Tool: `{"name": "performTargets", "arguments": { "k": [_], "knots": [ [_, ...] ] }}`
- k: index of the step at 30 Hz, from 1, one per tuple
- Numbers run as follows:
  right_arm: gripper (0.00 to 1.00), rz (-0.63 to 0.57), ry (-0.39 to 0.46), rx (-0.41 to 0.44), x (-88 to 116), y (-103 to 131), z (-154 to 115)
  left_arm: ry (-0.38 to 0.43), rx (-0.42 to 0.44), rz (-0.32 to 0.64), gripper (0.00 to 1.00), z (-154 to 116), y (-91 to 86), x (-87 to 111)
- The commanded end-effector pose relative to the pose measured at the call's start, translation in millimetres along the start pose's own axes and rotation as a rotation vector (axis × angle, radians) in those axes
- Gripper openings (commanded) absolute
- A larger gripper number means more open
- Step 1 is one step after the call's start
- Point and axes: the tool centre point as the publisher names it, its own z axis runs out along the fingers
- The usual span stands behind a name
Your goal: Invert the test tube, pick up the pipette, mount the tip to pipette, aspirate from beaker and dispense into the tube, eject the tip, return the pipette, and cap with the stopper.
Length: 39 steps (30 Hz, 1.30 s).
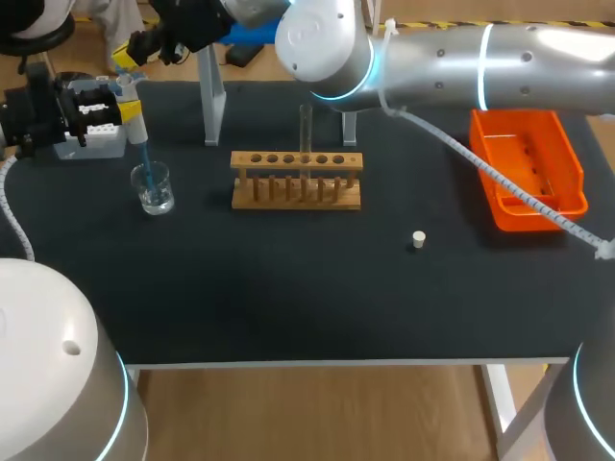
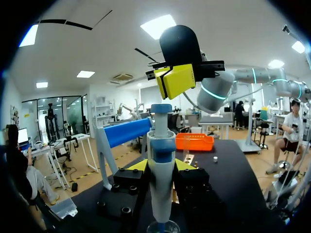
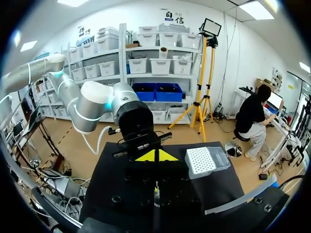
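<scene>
Two hands on one pipette job, far left of the worktop (image 1: 288,298). Left hand (image 1: 123,108) is clamped around the pipette (image 1: 133,115), a finger on each side. It holds the pipette upright so the blue tip (image 1: 145,158) dips into the beaker (image 1: 154,188); looks like the aspirate step.

Right arm reaches across from the right. Right hand (image 2: 175,81) sits just above the plunger (image 2: 161,108), fingers pressed together with nothing between them, probably so the closed tips can push like a thumb. Can't tell if it touches the plunger.

Test tube (image 1: 306,125) stands upright in the wooden rack (image 1: 296,182), mid worktop, apparently mouth up to take the liquid. Stopper (image 1: 418,239) lies loose on the near right of the rack, apart from everything, likely kept for last. Orange bin (image 1: 528,173) on the right, likely for the ejected tip. Tip box (image 3: 204,161) just left of the pipette. Stand (image 1: 211,91) beyond the beaker, likely where the pipette goes back.
</scene>
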Motion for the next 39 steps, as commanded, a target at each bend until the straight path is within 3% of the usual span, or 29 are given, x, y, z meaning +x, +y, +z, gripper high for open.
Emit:
{"name": "performTargets", "arguments": {
  "k": [1,39],
  "knots": [
    [0.00,0.002,0.001,0.012,-5,0,4,-0.001,0.002,0.002,0.00,0,0.5,0.3],
    [0.00,0.018,0.019,0.058,-4,-21,13,-0.001,0.002,0.002,0.00,0,0.5,0.3]
  ]
}}
